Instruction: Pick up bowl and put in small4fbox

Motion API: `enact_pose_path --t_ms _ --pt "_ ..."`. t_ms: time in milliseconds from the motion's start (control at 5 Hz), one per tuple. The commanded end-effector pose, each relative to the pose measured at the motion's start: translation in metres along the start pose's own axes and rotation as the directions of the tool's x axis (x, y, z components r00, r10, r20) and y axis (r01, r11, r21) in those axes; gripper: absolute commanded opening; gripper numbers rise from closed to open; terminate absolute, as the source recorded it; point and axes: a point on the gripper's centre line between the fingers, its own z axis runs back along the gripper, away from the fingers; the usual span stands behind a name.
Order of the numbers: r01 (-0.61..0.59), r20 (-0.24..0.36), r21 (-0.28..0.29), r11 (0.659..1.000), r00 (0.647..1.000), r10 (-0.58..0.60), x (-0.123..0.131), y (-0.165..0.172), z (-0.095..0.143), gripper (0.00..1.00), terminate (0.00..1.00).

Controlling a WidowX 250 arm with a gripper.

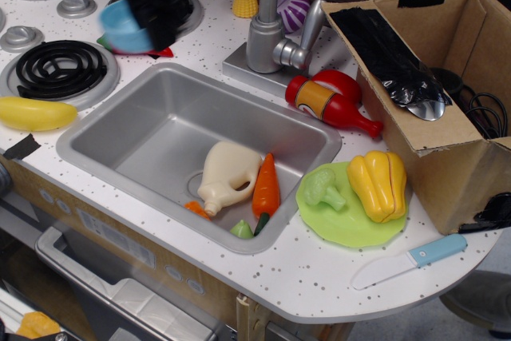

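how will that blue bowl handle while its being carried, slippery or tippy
The bowl looks like smooth moulded plastic, so probably stiff and light. Its glossy rim may slip in the gripper, whose jaws are motion-blurred. It appears tilted, so it could swing or drop before reaching the cardboard box.
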Motion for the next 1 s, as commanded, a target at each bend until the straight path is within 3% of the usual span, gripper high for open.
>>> enact_pose_path --t_ms 0,200,400,600,800 --pt "0.062 0.086 -0.031 0.998 0.995 -0.059 0.047 -0.069 0.069 0.0 0.0" --pt "0.004 0.2 -0.008 1.0 0.98 -0.002 0.059 -0.11 0.071 0.0 0.0" --pt "-0.021 0.274 -0.054 0.998 0.961 0.035 0.083 -0.134 0.07 0.0 0.0" --pt "0.016 0.286 -0.089 0.996 0.958 0.01 0.113 -0.158 0.073 0.0 0.0" --pt "0.074 0.34 -0.048 0.996 0.939 -0.053 0.143 -0.168 0.07 0.0 1.0"
